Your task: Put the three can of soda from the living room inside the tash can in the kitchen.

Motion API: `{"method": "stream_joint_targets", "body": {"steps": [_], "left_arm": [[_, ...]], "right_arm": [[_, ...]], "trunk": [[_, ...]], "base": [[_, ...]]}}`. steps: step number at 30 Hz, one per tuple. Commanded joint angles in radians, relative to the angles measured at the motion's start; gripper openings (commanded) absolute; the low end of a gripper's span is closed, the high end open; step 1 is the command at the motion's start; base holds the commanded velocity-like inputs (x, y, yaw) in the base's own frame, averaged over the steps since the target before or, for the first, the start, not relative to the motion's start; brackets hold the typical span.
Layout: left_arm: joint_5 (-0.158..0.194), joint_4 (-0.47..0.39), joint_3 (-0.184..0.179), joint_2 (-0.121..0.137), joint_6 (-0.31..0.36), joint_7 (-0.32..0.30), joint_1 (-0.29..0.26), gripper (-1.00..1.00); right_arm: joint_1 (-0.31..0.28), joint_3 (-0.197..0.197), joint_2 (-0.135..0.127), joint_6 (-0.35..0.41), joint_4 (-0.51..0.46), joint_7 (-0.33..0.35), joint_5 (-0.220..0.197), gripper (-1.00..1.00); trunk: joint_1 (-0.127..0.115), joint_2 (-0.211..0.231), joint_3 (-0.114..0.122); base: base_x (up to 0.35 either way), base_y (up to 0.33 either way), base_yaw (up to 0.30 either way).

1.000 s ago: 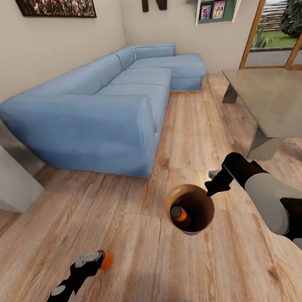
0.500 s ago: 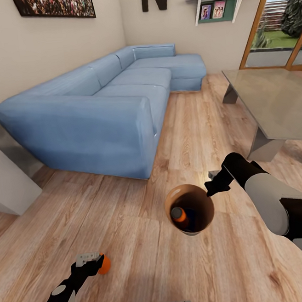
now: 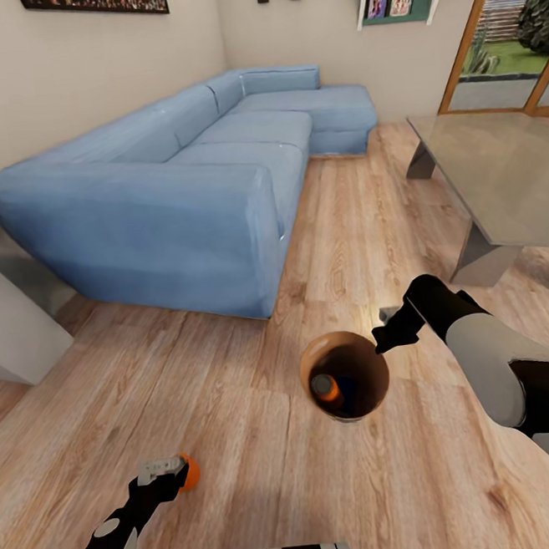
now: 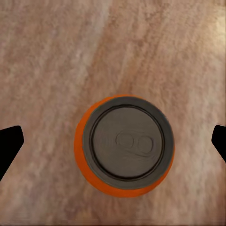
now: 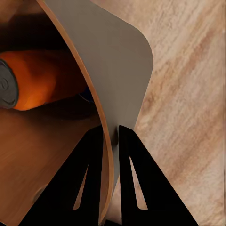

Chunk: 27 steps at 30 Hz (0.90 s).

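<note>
The right claw [image 5: 109, 141] is pinched shut on the rim of the bin [image 3: 345, 375], holding it at about five o'clock from the sofa [image 3: 174, 192] and eight o'clock from the grey low table [image 3: 500, 177]; inside lies one orange can [image 5: 33, 80], with a sliver of something dark blue beside it that may be the blue can, though too little shows to be sure. The left claw [image 4: 113, 141] has its fingers spread wide, one on each side of a second orange can [image 4: 125, 148] and clear of it; that can stands at about eight o'clock from the bin. By my reckoning one can is surely binned; this one is not yet gripped; the bin belongs in the kitchen, not here beside the sofa.
</note>
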Motion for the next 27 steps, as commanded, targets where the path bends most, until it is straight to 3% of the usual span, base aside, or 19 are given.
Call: {"method": "stream_joint_targets", "body": {"steps": [1, 11, 27], "left_arm": [[0.000, 0.000, 0.000, 0.000, 0.000, 0.000, 0.000, 1.00], [-0.001, 0.000, 0.000, 0.000, -0.001, -0.003, 0.000, 1.00], [-0.003, -0.001, 0.000, 0.000, 0.000, -0.006, 0.000, 1.00]], "right_arm": [[0.000, -0.006, 0.000, 0.010, -0.008, 0.005, -0.026, -1.00], [-0.001, -0.010, 0.000, 0.010, -0.066, 0.005, -0.028, -1.00], [0.001, -0.013, 0.001, 0.010, -0.081, 0.005, -0.027, -1.00]], "trunk": [[0.000, 0.000, -0.004], [0.005, -0.003, -0.043], [0.005, -0.003, -0.043]], "base": [[0.000, 0.000, 0.000], [0.000, 0.000, 0.000], [0.016, -0.009, 0.000]]}}
